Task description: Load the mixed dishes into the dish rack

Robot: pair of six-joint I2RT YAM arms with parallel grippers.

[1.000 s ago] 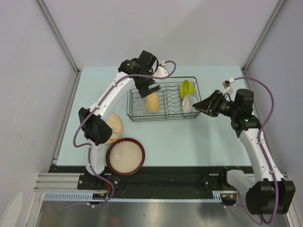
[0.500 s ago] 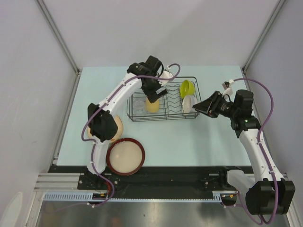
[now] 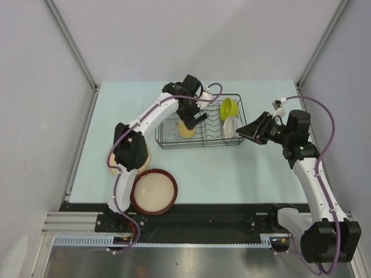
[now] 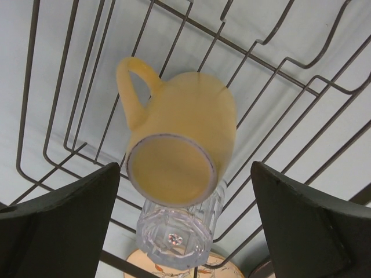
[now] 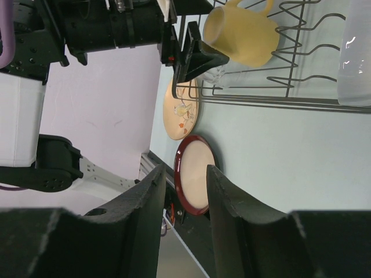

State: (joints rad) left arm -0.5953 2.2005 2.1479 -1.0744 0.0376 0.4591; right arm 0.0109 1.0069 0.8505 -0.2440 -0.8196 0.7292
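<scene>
The mug (image 3: pixel 186 128) is laid on its side in the left half of the rack (image 3: pixel 203 146). In the left wrist view one round end of the mug (image 4: pixel 182 145) is turned toward the camera and the handle is seen at the upper left, over the rack's wires (image 4: pixel 87 87). The glass (image 3: pixel 168 131) is set just beside the mug at the rack's left end. From the left wrist the glass (image 4: pixel 177 234) is seen right under the mug's round end, and whether the two touch cannot be told.

In the rack's far right corner the bowl (image 3: pixel 229 108) is tipped on its edge. The saucer (image 3: pixel 229 128) is stood on edge just in front of it.

Outside the rack, the dish (image 3: pixel 153 191) is laid flat on the table (image 3: pixel 232 168) close to the near edge. The plate (image 3: pixel 143 157) is found just beside it and is partly covered by the left arm (image 3: pixel 130 152). In the right wrist view the plate (image 5: pixel 182 110) is seen between the rack (image 5: pixel 278 99) and the dish (image 5: pixel 196 174).

The left gripper (image 3: pixel 191 116) is held over the mug with its fingers (image 4: pixel 64 226) spread wide, one on each side. A slim gap is left on both sides, so nothing is gripped.

The right gripper (image 3: pixel 249 130) is held just outside the rack's right end, near the saucer. Its fingers (image 5: pixel 133 231) are parted, the dish is seen between them, and nothing is held.
</scene>
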